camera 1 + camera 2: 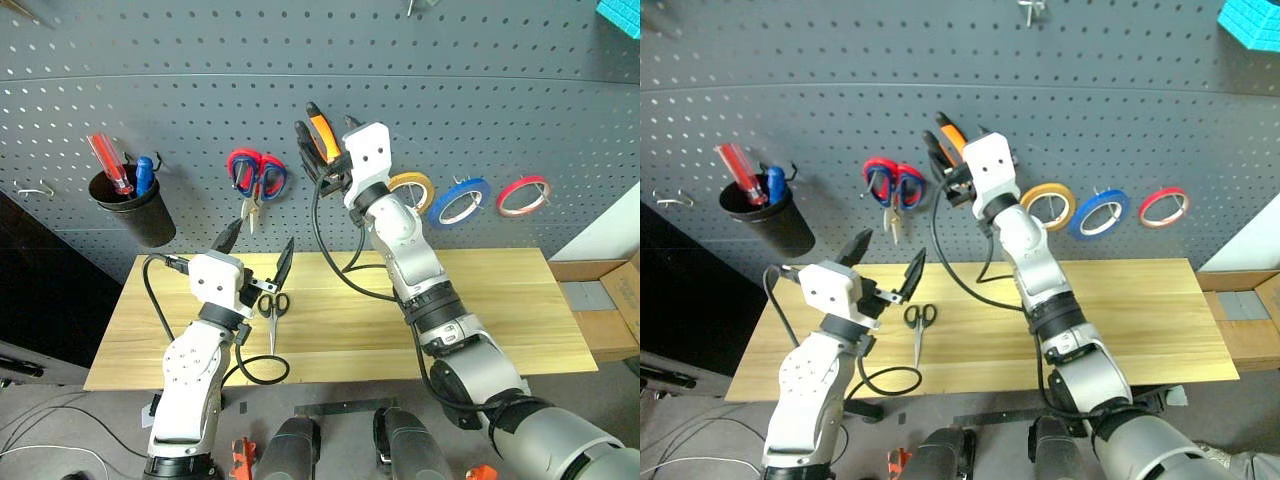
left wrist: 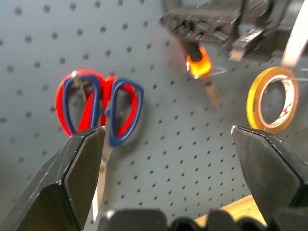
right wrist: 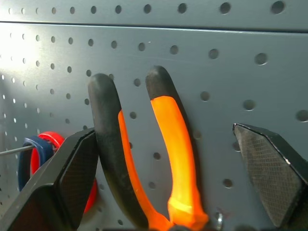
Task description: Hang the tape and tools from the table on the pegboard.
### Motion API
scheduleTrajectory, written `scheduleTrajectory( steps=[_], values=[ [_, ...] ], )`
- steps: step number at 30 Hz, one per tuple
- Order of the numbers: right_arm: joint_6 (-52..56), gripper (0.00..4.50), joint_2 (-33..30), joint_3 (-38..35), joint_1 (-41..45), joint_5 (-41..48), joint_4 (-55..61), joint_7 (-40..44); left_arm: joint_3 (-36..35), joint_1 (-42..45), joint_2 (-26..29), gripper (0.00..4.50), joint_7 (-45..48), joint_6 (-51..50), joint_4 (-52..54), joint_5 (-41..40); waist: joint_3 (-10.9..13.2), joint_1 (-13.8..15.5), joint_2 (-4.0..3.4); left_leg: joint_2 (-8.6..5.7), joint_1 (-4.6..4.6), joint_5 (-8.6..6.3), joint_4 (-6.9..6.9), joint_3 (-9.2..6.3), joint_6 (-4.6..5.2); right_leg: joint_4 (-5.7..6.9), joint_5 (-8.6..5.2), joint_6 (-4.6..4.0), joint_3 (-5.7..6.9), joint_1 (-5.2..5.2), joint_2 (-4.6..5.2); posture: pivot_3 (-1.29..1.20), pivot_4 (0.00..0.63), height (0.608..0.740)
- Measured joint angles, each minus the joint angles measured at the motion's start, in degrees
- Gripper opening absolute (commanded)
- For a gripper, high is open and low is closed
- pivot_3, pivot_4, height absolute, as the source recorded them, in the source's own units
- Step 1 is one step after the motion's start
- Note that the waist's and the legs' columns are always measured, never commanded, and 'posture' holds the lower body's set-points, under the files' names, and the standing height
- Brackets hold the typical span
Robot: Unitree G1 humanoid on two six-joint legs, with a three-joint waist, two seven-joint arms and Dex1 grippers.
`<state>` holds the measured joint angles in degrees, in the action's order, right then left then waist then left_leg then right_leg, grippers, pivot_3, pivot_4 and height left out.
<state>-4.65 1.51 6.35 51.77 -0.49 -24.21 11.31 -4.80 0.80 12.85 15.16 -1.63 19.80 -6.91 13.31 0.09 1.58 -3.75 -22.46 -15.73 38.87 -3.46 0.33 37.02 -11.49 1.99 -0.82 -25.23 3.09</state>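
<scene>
Against the pegboard (image 1: 470, 70) in the left eye view, the right gripper (image 1: 322, 150) stands spread around the pliers (image 1: 322, 135), not clamping; blue tape (image 1: 459, 201) hangs at 3 o'clock. At 7 o'clock, the left gripper (image 1: 257, 250) gapes empty above black scissors (image 1: 272, 312) on the table (image 1: 500, 300). Along the right wrist view, the pliers' handles (image 3: 163, 159) rise between parted fingers (image 3: 72, 178).

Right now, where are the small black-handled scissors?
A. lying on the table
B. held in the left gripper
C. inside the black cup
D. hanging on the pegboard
A: the black scissors lie flat on the table, just beside the open left gripper.
</scene>
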Motion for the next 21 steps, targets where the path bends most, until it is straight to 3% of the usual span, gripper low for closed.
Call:
scheduleTrajectory(
  steps=[3,9,11,17,21],
  values=[
    [9.9,4.48,-6.3,0.1,-6.6,4.5,12.1,8.0,-1.4,-1.8,1.7,4.5,0.2,-7.0,-0.1,-1.5,0.0,0.1,0.01,-0.01,-0.1,-0.15,0.01,0.01,0.25,-0.1,-0.01,0.0,0.02,-0.03,0.0,0.04,0.201,0.74],
    [36.6,4.48,-28.4,0.1,-21.3,22.3,38.2,30.3,-2.0,-3.0,3.2,4.5,0.7,-22.8,-0.1,-5.6,0.0,-0.3,-0.05,0.1,-0.22,-0.22,0.0,-0.03,0.36,-0.2,-0.06,-0.02,0.1,-0.06,0.03,-0.01,0.212,0.74],
    [42.5,4.48,-33.0,-0.1,-24.5,27.2,44.2,34.5,-0.5,-2.9,3.2,4.5,0.4,-26.8,-0.3,-5.6,0.0,-0.8,-0.06,0.17,-0.13,-0.22,-0.01,0.03,0.36,-0.18,-0.07,-0.02,0.09,-0.01,0.0,-0.02,0.216,0.74],
    [49.1,4.48,-36.3,7.9,-28.2,25.9,47.6,34.8,2.2,-0.9,2.2,4.5,-4.6,-35.4,-4.1,-2.5,0.0,-1.9,-0.03,0.19,0.06,-0.21,0.04,0.15,0.36,-0.15,-0.09,0.03,0.07,0.15,-0.01,-0.04,0.223,0.74],
    [46.2,4.48,-33.3,15.7,-28.6,16.1,43.5,28.9,3.3,0.6,0.4,4.5,-7.6,-41.9,-7.2,-0.9,0.0,-1.8,0.01,0.15,0.01,-0.22,0.06,0.2,0.34,-0.14,-0.07,0.03,0.01,0.07,0.03,-0.05,0.227,0.74]
  ],
)
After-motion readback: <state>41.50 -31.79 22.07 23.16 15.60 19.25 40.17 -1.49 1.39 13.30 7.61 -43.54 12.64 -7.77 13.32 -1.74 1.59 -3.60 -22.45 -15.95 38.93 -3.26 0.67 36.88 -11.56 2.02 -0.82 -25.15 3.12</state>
